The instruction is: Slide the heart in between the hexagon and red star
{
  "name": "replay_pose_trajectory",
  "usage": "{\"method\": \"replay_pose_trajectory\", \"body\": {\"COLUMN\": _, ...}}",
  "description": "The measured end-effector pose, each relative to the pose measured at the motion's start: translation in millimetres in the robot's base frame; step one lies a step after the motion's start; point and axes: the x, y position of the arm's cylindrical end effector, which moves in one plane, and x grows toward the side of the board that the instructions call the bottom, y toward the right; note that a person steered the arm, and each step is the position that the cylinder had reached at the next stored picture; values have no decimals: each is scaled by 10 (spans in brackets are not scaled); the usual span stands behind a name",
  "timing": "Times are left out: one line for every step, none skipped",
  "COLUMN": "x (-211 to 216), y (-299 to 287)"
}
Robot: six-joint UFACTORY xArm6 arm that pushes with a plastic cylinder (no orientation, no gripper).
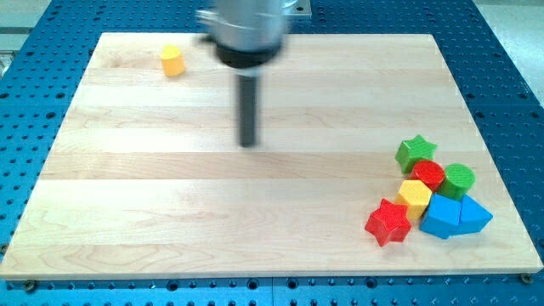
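Note:
A small yellow block (172, 60), which may be the heart, lies near the board's top left corner. The yellow hexagon (415, 195) sits in a cluster at the lower right. The red star (388, 222) touches it on its lower left. My tip (248, 144) is moving just over bare wood near the board's middle. It is well right of and below the yellow block and far left of the cluster. It touches no block.
The cluster also holds a green star (416, 152), a red round block (428, 174), a green round block (458, 180), a blue block (442, 217) and a blue wedge (473, 215). The wooden board (127, 212) lies on a blue perforated table.

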Motion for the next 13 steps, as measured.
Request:
{"method": "replay_pose_trajectory", "body": {"x": -675, "y": -1579}}
{"method": "replay_pose_trajectory", "body": {"x": -1438, "y": -1707}}
{"method": "replay_pose_trajectory", "body": {"x": -1306, "y": -993}}
{"method": "replay_pose_trajectory", "body": {"x": -1160, "y": -351}}
{"method": "replay_pose_trajectory", "body": {"x": -979, "y": -161}}
{"method": "replay_pose_trajectory", "body": {"x": -1393, "y": -926}}
{"method": "replay_pose_trajectory", "body": {"x": -1467, "y": -875}}
{"method": "replay_pose_trajectory", "body": {"x": -1511, "y": -308}}
{"method": "replay_pose_trajectory", "body": {"x": -1943, "y": -247}}
{"method": "replay_pose_trajectory", "body": {"x": -1445, "y": 383}}
{"method": "replay_pose_trajectory", "body": {"x": -593, "y": 433}}
{"method": "replay_pose_trajectory", "body": {"x": 21, "y": 696}}
{"method": "replay_pose_trajectory", "body": {"x": -143, "y": 479}}
